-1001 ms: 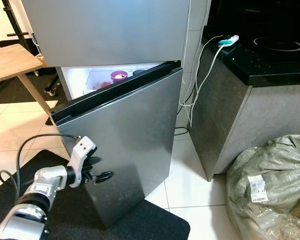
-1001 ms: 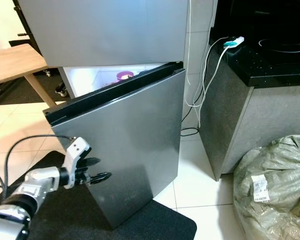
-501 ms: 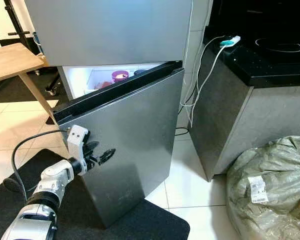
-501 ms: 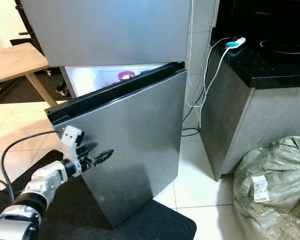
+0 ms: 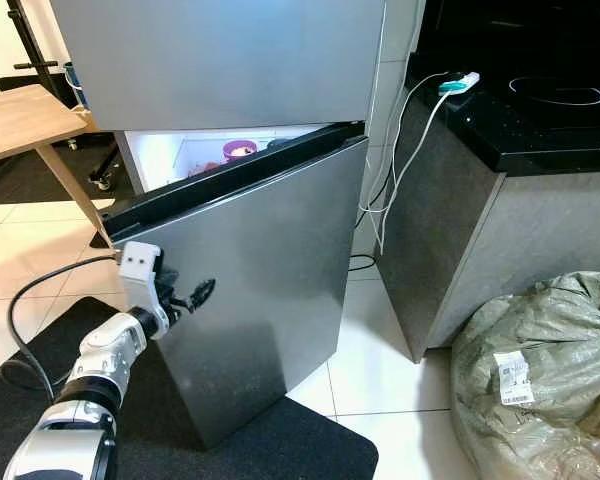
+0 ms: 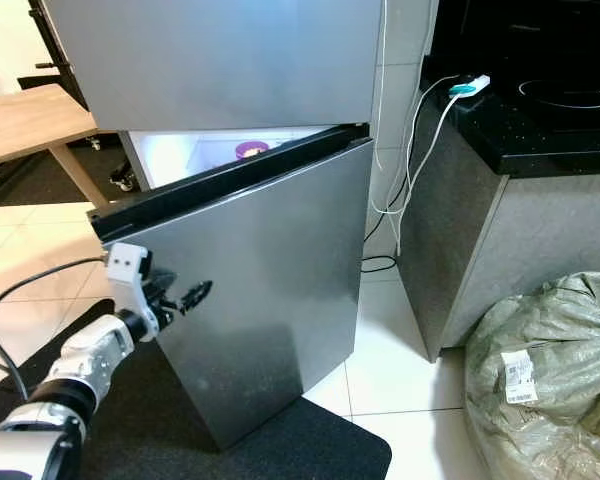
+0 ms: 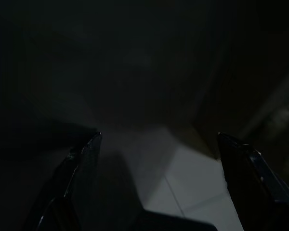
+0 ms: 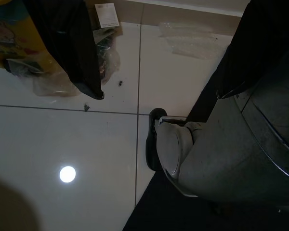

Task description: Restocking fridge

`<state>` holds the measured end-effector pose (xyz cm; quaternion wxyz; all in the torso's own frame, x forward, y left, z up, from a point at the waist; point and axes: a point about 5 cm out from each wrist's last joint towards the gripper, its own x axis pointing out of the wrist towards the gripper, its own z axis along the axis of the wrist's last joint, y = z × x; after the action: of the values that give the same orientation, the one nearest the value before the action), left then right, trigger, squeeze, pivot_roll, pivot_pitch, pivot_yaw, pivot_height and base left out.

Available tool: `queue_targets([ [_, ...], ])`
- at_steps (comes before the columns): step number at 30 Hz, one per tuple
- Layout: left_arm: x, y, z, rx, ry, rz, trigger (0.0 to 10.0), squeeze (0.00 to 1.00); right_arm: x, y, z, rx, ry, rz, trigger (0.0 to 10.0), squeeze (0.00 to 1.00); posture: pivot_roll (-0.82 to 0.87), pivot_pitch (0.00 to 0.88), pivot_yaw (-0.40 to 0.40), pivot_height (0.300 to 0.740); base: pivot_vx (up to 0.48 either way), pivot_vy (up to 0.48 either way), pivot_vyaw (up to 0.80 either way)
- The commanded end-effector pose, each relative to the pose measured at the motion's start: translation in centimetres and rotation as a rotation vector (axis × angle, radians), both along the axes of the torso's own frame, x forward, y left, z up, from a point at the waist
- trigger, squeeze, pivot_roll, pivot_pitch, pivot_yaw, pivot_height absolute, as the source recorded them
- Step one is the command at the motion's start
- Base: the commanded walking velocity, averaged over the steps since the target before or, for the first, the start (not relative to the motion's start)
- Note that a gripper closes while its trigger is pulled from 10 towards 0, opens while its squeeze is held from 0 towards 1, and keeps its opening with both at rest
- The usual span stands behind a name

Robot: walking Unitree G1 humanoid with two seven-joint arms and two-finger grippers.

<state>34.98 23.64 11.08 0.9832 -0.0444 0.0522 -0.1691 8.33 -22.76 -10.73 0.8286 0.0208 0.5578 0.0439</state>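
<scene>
The grey fridge's lower door stands ajar, and the lit inside shows a purple bowl on a shelf. The upper door is closed. My left gripper is raised against the lower door's outer face near its free edge, fingers pointing at the steel. The dark left wrist view shows the left gripper open, its fingers spread with nothing between them. My right gripper hangs low over the floor tiles beside my foot, open and empty.
A wooden table stands to the left of the fridge. A dark counter with a cooktop is on the right, white cables hanging beside it. A stuffed grey bag lies at the lower right. A black mat lies under the door.
My left gripper has risen along the door face, from low on the door to near its upper left part. The door stays ajar.
</scene>
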Motion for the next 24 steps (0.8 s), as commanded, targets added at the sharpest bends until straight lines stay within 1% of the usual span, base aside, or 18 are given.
queue_targets([
  [1, 0.2, 2.5, 1.6, 0.040, -0.049, 0.103, 10.0, 0.00, -0.3, 0.7, -0.2, 0.018, 0.010, 0.017, 10.0, 0.00, -0.08, 0.043, 0.044, 0.740, 0.000, 0.000, 0.00],
  [2, 0.3, 3.8, 2.4, 0.067, -0.065, 0.164, 10.0, 0.00, -0.3, 0.7, -0.2, 0.018, 0.010, 0.017, 10.0, 0.00, -0.09, 0.044, 0.042, 0.740, 0.000, 0.000, 0.00],
  [3, 0.3, 4.7, 3.0, 0.086, -0.077, 0.205, 10.0, 0.00, -0.3, 0.7, -0.2, 0.018, 0.010, 0.017, 10.0, 0.00, -0.09, 0.044, 0.042, 0.740, 0.000, 0.000, 0.00],
  [4, 0.2, 5.2, 3.4, 0.097, -0.083, 0.232, 10.0, 0.00, -0.3, 0.7, -0.2, 0.018, 0.010, 0.017, 10.0, 0.00, -0.09, 0.044, 0.042, 0.740, 0.000, 0.000, 0.00],
  [6, 0.0, 7.6, 4.8, 0.127, -0.107, 0.358, 10.0, 0.00, -0.3, 0.7, -0.2, 0.019, 0.009, 0.014, 10.0, 0.00, -0.09, 0.043, 0.046, 0.740, 0.000, 0.000, 0.00],
  [8, -0.3, 9.3, 5.7, 0.150, -0.118, 0.447, 10.0, 0.00, -0.3, 0.7, -0.2, 0.020, 0.009, 0.012, 10.0, 0.00, -0.09, 0.043, 0.046, 0.740, 0.000, 0.000, 0.00],
  [13, -0.5, 9.5, 5.6, 0.170, -0.115, 0.464, 10.0, 0.00, -0.3, 0.8, -0.2, 0.021, 0.010, 0.012, 10.0, 0.00, -0.09, 0.043, 0.049, 0.740, 0.000, 0.000, 0.00],
  [15, -0.6, 8.8, 4.5, 0.168, -0.096, 0.445, 10.0, 0.00, -0.4, 0.9, -0.3, 0.023, 0.012, 0.016, 10.0, 0.00, -0.08, 0.043, 0.047, 0.740, 0.000, 0.000, 0.00],
  [16, -0.6, 8.8, 4.5, 0.168, -0.096, 0.445, 10.0, 0.00, -0.4, 0.9, -0.3, 0.023, 0.012, 0.016, 10.0, 0.00, -0.08, 0.043, 0.047, 0.740, 0.000, 0.000, 0.00],
  [19, -0.9, 7.7, 2.5, 0.145, -0.058, 0.424, 10.0, 0.00, -0.3, 0.9, -0.2, 0.031, 0.004, 0.024, 10.0, 0.00, -0.08, 0.043, 0.046, 0.740, 0.000, 0.000, 0.00],
  [20, -0.9, 7.7, 2.5, 0.145, -0.058, 0.424, 10.0, 0.00, -0.3, 0.9, -0.2, 0.031, 0.004, 0.024, 10.0, 0.00, -0.08, 0.043, 0.046, 0.740, 0.000, 0.000, 0.00],
  [21, -1.1, 7.2, 1.6, 0.135, -0.037, 0.417, 10.0, 0.00, -0.2, 0.9, -0.2, 0.038, 0.001, 0.030, 10.0, 0.00, -0.09, 0.041, 0.043, 0.740, 0.000, 0.000, 0.80],
  [22, -1.1, 7.2, 1.6, 0.135, -0.037, 0.417, 10.0, 0.00, -0.2, 0.9, -0.2, 0.038, 0.001, 0.030, 10.0, 0.00, -0.09, 0.041, 0.043, 0.740, 0.000, 0.000, 0.80],
  [23, -1.7, 6.2, -0.4, 0.130, 0.011, 0.405, 10.0, 0.00, -0.1, 0.8, -0.1, 0.045, -0.002, 0.039, 10.0, 0.00, -0.09, 0.036, 0.039, 0.740, 0.000, 0.000, 0.80],
  [24, -1.9, 6.0, -1.1, 0.121, 0.031, 0.406, 10.0, 0.00, 0.0, 0.7, -0.1, 0.046, -0.002, 0.039, 10.0, 0.00, -0.09, 0.036, 0.039, 0.740, 0.000, 0.000, 0.80],
])
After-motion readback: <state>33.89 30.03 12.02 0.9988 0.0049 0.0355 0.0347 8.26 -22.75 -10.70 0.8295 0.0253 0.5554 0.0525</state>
